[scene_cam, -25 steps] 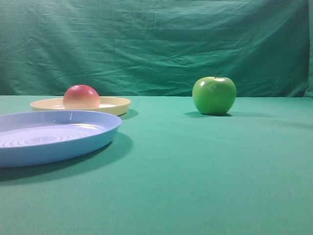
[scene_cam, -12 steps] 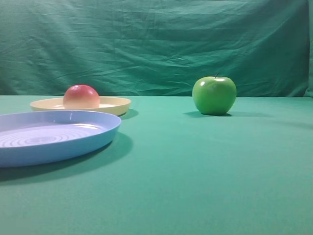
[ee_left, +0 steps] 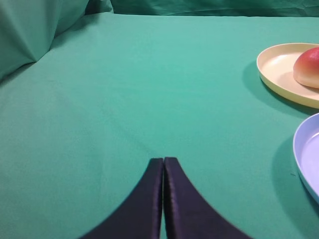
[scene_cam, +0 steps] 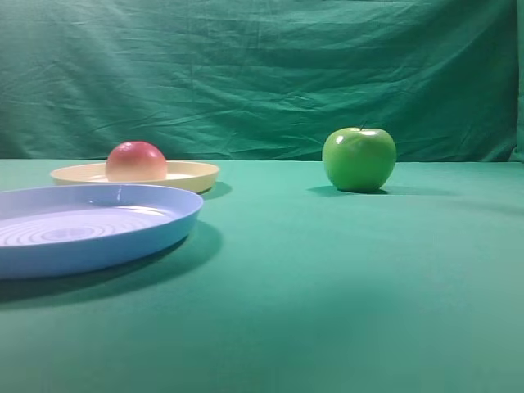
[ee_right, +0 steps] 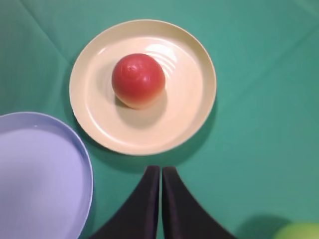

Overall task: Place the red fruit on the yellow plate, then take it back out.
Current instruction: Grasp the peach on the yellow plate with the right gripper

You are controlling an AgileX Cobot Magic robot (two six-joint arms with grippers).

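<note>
The red fruit sits on the yellow plate, a bit left of the plate's middle, and nothing is touching it. So I think the first half of my job is done: the fruit is on the plate. What is left is to take it back out. My right gripper hangs up above the near edge of the yellow plate, and its two fingers are pressed together with nothing between them. My left gripper is closed tight too and holds nothing; it hovers over the green cloth, with the yellow plate far off to its right. The blue plate sits just beside the yellow plate, on the near side, and the green apple stands well apart on the right. For the next move, I think my right gripper must spread its fingers wide, go forward over the fruit, come down around it and squeeze gently. The fruit is round and smooth, so it could roll or slip if I pinch it off-center. Then I lift it and set it on the cloth, away from both plates.
</note>
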